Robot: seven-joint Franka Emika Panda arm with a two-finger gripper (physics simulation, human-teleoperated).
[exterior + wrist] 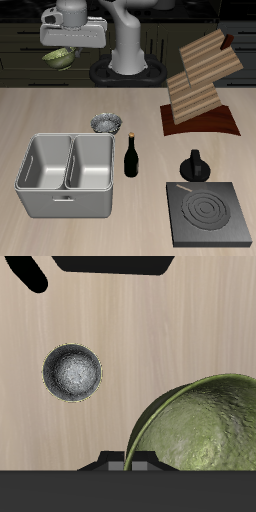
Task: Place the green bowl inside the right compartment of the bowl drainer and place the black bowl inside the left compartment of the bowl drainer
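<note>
High above the table's back edge, my gripper (62, 48) is shut on the rim of the green bowl (59, 58), which hangs tilted beneath it. The wrist view shows the green bowl (205, 428) close up, with its mottled inside. The black bowl (107, 123), dark with pale speckles, sits upright on the table just behind the bowl drainer (66, 196), and the wrist view shows the black bowl (72, 371) from above. The bowl drainer is a light grey tub near the front edge, and both of its wells are empty.
A dark bottle (131, 155) stands upright beside the drainer. A black control knob (195, 166) sits behind a flat black stove plate (210, 213). A wooden rack (205, 80) rises at the back. The robot's base (127, 62) stands behind the black bowl.
</note>
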